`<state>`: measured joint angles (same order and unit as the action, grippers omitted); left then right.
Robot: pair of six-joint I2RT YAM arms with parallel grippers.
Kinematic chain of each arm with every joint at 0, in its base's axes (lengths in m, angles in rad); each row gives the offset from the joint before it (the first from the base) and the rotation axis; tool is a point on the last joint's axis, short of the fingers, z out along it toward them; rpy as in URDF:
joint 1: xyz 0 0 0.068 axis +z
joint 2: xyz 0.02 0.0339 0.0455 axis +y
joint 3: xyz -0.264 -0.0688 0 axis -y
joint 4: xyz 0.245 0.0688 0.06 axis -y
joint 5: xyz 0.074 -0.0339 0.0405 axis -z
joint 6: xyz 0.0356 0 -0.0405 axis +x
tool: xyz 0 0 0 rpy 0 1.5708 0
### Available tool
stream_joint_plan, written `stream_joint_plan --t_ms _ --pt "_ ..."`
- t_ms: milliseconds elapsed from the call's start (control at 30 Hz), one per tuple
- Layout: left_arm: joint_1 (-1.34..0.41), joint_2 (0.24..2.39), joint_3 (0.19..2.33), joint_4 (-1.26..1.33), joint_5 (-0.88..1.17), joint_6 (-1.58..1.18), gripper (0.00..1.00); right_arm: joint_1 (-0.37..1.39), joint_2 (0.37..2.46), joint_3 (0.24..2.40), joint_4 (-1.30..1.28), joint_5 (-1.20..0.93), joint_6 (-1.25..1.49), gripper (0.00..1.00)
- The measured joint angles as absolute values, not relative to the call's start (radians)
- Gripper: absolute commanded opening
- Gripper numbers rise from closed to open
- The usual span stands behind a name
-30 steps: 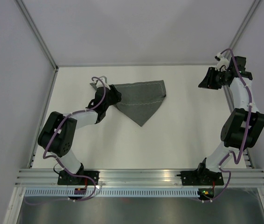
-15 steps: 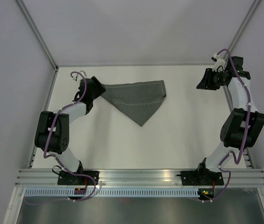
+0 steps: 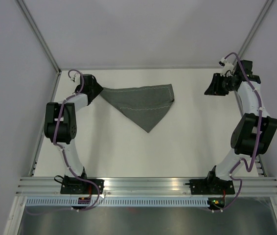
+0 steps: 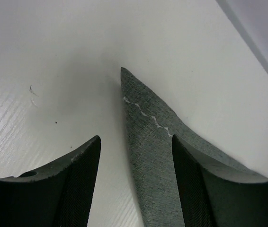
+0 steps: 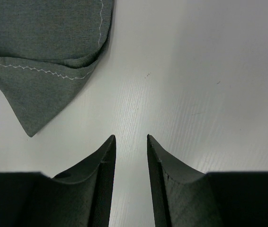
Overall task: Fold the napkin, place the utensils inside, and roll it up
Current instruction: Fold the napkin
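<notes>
The dark grey napkin (image 3: 141, 104) lies folded at the back middle of the table, its lower point towards the near side and its left corner drawn out to the left. My left gripper (image 3: 94, 88) sits at that left corner. In the left wrist view the left gripper (image 4: 136, 137) is open, and the napkin's pointed corner (image 4: 146, 113) lies on the table between the jaws, unclamped. My right gripper (image 3: 214, 86) hovers at the back right, away from the napkin. In the right wrist view it (image 5: 130, 135) is narrowly open and empty, with the napkin (image 5: 44, 47) at upper left. The fork is out of view.
The white table (image 3: 187, 142) is bounded by grey walls with a metal frame post at each back corner. An aluminium rail (image 3: 148, 185) with both arm bases runs along the near edge.
My left gripper has swung left and back towards the back-left corner, and the napkin's left corner still stretches out to the left. The right gripper shifted only slightly.
</notes>
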<state>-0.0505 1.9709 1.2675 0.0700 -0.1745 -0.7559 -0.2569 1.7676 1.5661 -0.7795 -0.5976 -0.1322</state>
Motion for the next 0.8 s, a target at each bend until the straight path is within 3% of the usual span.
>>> stream_joint_plan --t_ms 567,700,800 --pt "-0.039 2.151 1.494 -0.108 -0.173 -0.788 0.53 -0.257 1.799 1.561 -0.779 -0.597 -0.145 0.37" --pt "-0.038 2.162 1.501 -0.126 -0.173 -0.79 0.46 -0.257 1.8 1.561 -0.779 -0.597 -0.147 0.37" --pt "-0.039 2.168 1.507 -0.126 -0.173 -0.796 0.34 -0.257 1.8 1.561 -0.779 -0.597 -0.147 0.36"
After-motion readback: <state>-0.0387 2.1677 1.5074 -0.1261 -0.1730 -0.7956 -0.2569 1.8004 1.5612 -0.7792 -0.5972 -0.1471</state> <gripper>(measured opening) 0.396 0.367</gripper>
